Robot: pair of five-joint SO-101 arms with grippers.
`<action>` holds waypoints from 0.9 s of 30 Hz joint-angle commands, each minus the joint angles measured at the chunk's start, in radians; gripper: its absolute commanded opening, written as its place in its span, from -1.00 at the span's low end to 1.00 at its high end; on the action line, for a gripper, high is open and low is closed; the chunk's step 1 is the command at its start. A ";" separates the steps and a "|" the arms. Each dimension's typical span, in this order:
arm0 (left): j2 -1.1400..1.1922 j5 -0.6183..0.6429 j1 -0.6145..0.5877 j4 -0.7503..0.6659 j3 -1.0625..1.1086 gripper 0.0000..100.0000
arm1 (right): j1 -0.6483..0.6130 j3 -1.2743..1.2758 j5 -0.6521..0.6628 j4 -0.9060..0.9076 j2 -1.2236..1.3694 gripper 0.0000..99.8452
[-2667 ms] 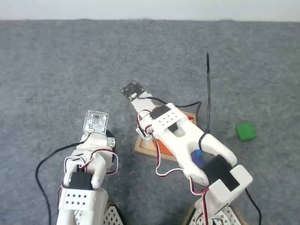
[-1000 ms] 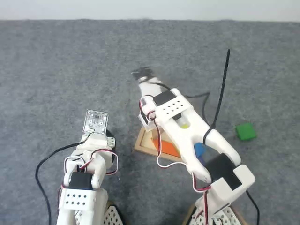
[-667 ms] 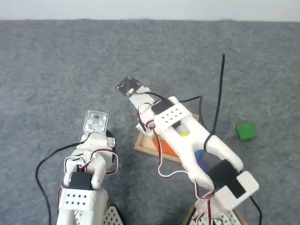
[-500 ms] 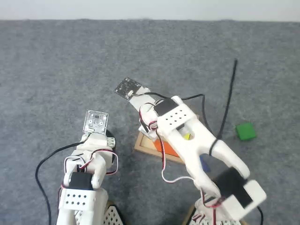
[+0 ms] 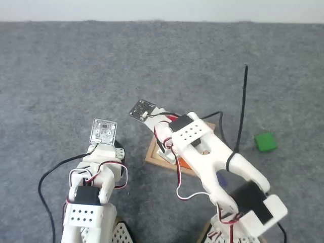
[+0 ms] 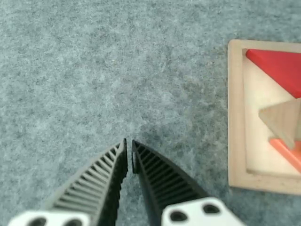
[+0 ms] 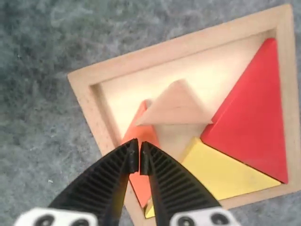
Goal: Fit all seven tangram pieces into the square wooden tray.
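Tray: red, yellow, orange, wood pieces inside.
Right claw: narrow, empty, over orange.
Left claw: narrow, over tabletop.

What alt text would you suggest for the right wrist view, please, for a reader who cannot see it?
A shut black gripper is poised over one corner of a square wooden tray on grey carpet, its tips above an orange piece. The tray also holds a red triangle, a yellow piece and a plain wooden triangle in the middle.
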 commanded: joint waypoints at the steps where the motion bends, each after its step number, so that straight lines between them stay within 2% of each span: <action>1: -0.012 0.005 -0.005 0.002 -0.008 -0.97 | 0.015 -0.049 -0.006 -0.024 0.012 -0.99; 18: -0.012 0.005 -0.005 0.002 -0.008 -0.97 | 0.007 -0.285 -0.011 -0.016 0.203 -0.99; 27: -0.012 0.005 -0.005 0.002 -0.008 -0.97 | 0.008 -0.287 -0.014 -0.124 0.223 -0.99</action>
